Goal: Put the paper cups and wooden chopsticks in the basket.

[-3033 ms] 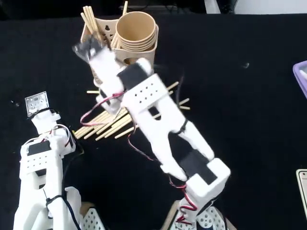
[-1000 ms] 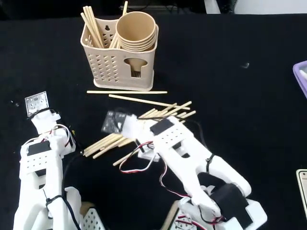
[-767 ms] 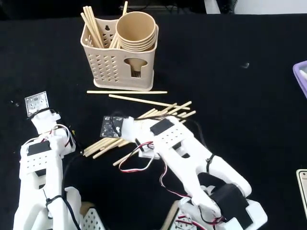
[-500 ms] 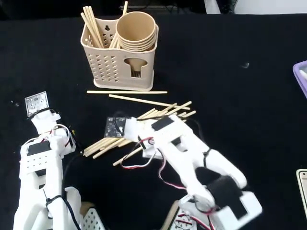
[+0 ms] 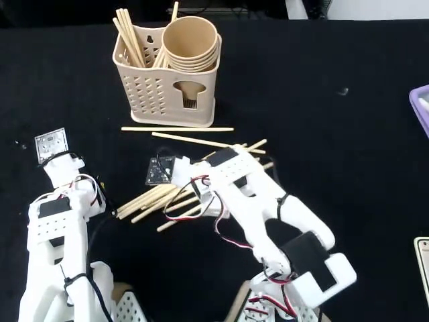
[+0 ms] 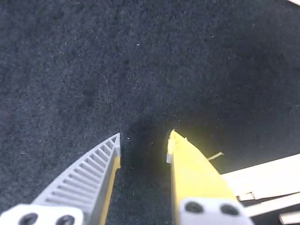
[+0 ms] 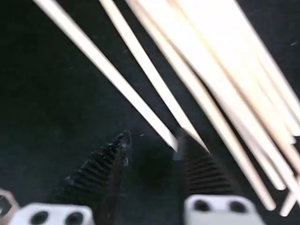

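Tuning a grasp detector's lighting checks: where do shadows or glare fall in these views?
Left wrist view: a dark shadow on the cloth between the open fingers of the left gripper. Right wrist view: chopsticks brightly lit against dark cloth. High view: even light, no glare on the basket.

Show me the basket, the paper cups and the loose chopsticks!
basket [image 5: 157, 100], high view, front wall with holes.
paper cups [image 5: 191, 43], high view, inside the top cup.
chopsticks [image 5: 144, 200], high view, loose pile's left end.
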Tool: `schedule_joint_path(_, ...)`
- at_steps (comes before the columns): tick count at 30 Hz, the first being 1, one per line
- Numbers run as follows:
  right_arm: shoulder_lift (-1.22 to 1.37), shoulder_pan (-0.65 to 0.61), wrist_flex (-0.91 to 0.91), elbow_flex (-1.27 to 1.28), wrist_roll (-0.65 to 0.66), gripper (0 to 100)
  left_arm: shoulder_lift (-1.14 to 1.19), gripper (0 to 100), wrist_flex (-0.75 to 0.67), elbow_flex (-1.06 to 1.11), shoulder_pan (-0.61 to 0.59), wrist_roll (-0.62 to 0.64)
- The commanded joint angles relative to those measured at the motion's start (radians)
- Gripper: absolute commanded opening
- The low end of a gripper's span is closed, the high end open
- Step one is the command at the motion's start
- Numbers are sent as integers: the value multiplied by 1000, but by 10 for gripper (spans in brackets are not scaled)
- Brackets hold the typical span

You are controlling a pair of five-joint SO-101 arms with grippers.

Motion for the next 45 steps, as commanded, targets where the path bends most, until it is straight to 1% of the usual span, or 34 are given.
schedule_joint_path(1, -104, 14, 61, -4, 5, 25, -25, 170, -12, -10, -8, 2)
schedule_joint_path(4, -203, 11, 80, 44, -29, 11, -25, 170, -12, -10, -8, 2)
schedule_joint_path(9, -369, -3, 14, 137, -64, 27, -25, 170, -12, -10, -8, 3)
schedule_joint_path(11, -395, -25, -15, 176, -94, 105, -25, 170, -12, -10, -8, 3)
schedule_joint_path(13, -394, -44, -44, 209, -115, 234, -25, 170, -12, -10, -8, 5)
schedule_joint_path(15, -380, -55, -87, 242, -103, 354, -25, 170, -12, -10, -8, 5)
schedule_joint_path(17, -358, -52, -133, 257, -89, 421, -25, 170, -12, -8, -8, 5)
schedule_joint_path(18, -344, -49, -153, 255, -89, 429, -25, 170, -12, -8, -8, 5)
schedule_joint_path(23, -226, -31, -261, 248, -46, 390, -25, 170, -12, -8, -8, 5)
schedule_joint_path(26, -125, -26, -262, 205, -38, 356, -25, 170, -12, -8, -8, 5)
schedule_joint_path(28, -71, -26, -250, 180, -37, 315, -25, 170, -12, -8, -8, 5)
schedule_joint_path(30, -31, -26, -221, 154, -37, 240, -25, 170, -12, -8, -8, 5)
schedule_joint_path(34, -25, -26, -157, 122, -43, 5, -25, 170, -12, -8, -7, 5)
schedule_joint_path(36, -51, -26, -120, 124, -51, 38, -25, 170, -12, -8, -7, 5)
schedule_joint_path(39, -120, -26, -77, 124, -95, 8, -25, 170, -12, -8, -8, 5)
schedule_joint_path(45, -285, -26, -51, 127, -149, 11, -25, 170, -12, -8, -8, 5)
